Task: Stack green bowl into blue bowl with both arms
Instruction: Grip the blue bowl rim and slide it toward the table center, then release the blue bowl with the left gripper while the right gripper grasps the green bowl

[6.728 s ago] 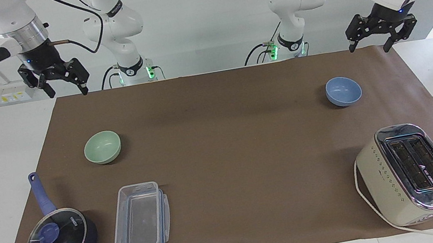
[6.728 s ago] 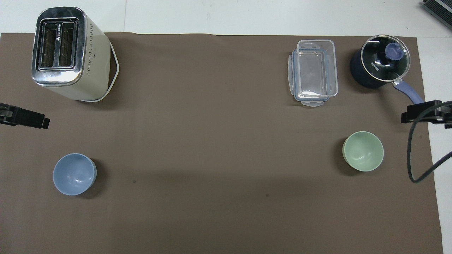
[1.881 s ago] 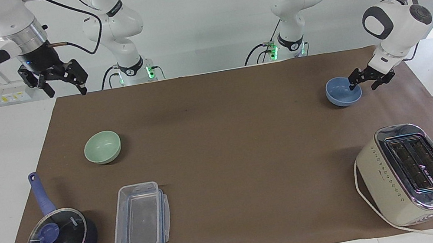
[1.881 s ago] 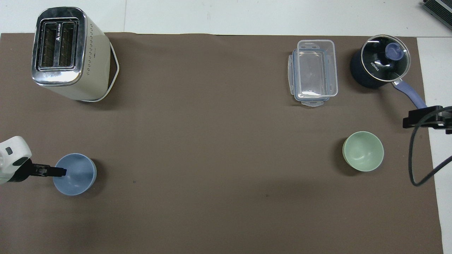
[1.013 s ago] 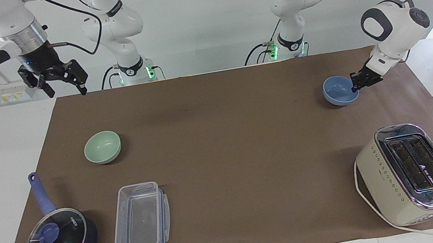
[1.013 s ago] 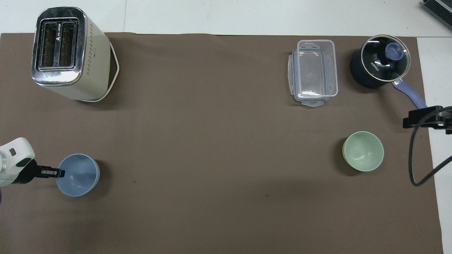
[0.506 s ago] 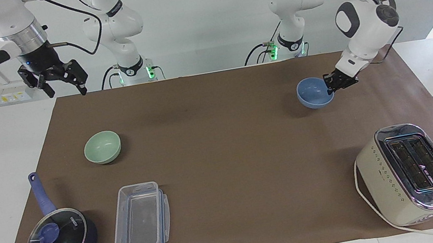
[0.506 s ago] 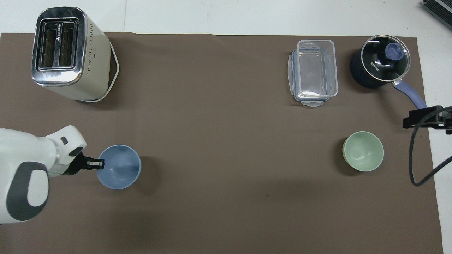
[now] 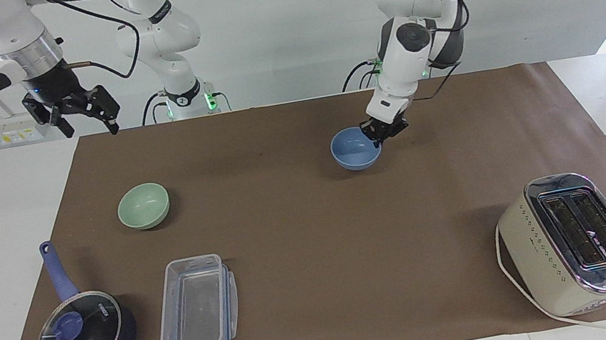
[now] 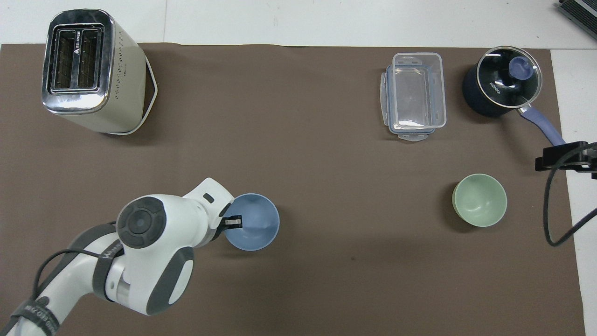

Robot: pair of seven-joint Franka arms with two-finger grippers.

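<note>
Over the middle of the worktop (image 9: 327, 313), my left claw (image 9: 378, 136) is pinching the rim of the blue bowl (image 9: 355, 152), one finger inside, one outside. That bowl is smooth and round; a one-sided rim pinch could let it tip or slip, I reckon. Off toward the right arm's end sits the green bowl (image 9: 143, 206), matte and plain, untouched. My right claw (image 9: 81, 112) waits high above the worktop's edge, fingers spread.
</note>
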